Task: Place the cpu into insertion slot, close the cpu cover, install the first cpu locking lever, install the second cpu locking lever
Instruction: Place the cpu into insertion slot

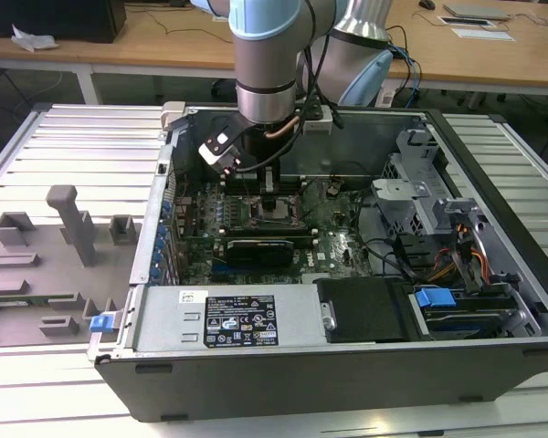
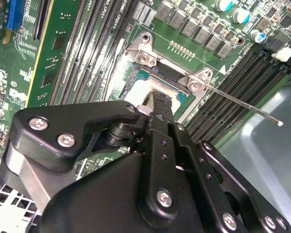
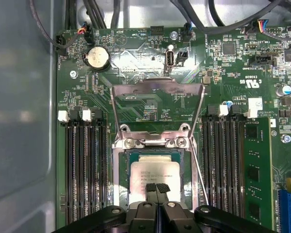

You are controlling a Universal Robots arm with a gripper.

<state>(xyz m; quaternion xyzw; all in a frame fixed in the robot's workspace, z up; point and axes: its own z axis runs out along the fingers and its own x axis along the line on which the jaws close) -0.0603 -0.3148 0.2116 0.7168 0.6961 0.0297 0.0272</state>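
Gripper is hanging over the insertion slot w/ fingers pressed together, nothing between them, tips touching or just above the cpu, which is lying flat in the slot. Cpu cover is standing open, tilted up on the slot's side away from the gripper, and a thin lever rod is sticking out unlatched beside the slot. In the exterior view, slot is sitting on the far part of the green board, in the exterior view's left half of the open pc case
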